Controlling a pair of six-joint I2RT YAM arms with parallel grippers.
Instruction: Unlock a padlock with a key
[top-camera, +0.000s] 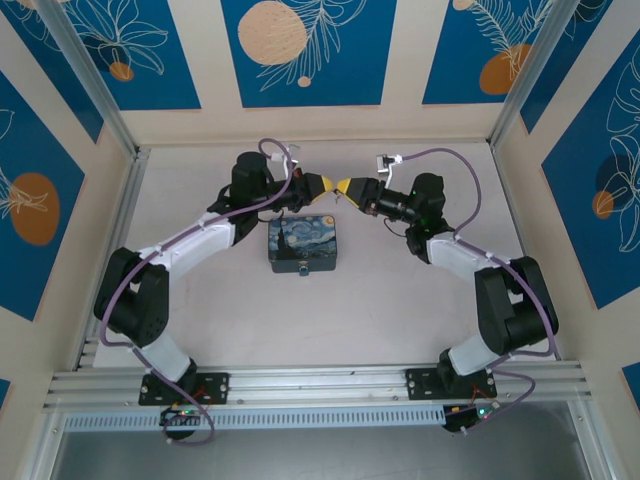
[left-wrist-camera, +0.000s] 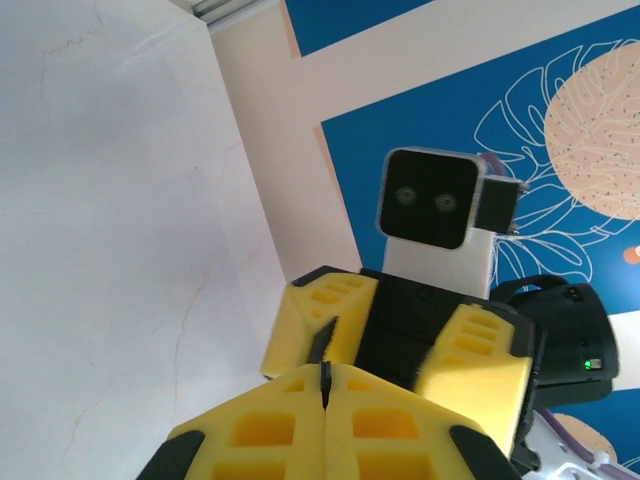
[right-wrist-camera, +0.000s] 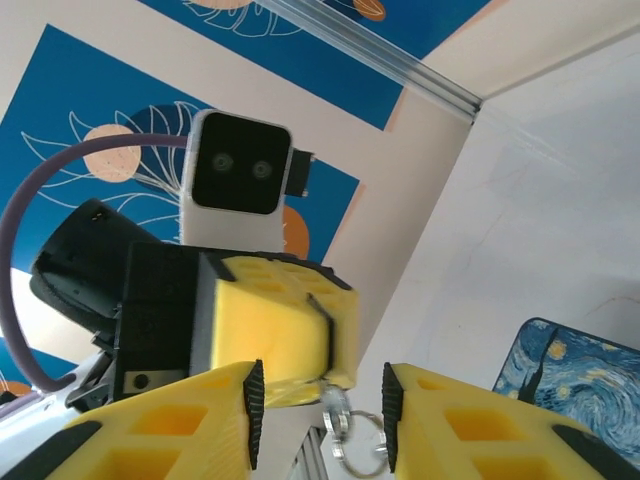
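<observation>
Yellow moulded plastic, cut with square hollows, forms the blunt wedge-shaped fingers of both claws, each lined with a thin black ribbed pad. Left claw (left-wrist-camera: 325, 388) is pressed fully shut, its two fingers meeting flat along a straight seam. A thin dark sliver of metal, the key (left-wrist-camera: 325, 371), stands out of that seam at the tip. In the right wrist view a pair of small shiny silver wire rings (right-wrist-camera: 352, 437) hangs below that closed tip. Right claw (right-wrist-camera: 320, 405) stands partly open, with its black pads on either side of the rings and a clear gap between them. Whether a pad touches a ring I cannot tell. Seen from above, the two claws meet nose to nose just beyond the far side of a rectangular box painted with a swirling blue-and-yellow starry sky (top-camera: 306, 243). It lies flat on the pale matte tabletop (top-camera: 380, 300). Small bluish padlock (top-camera: 303, 269) sits at the middle of the box's near side, against it; it shows as a tiny rounded blob, its shackle too small to make out
</observation>
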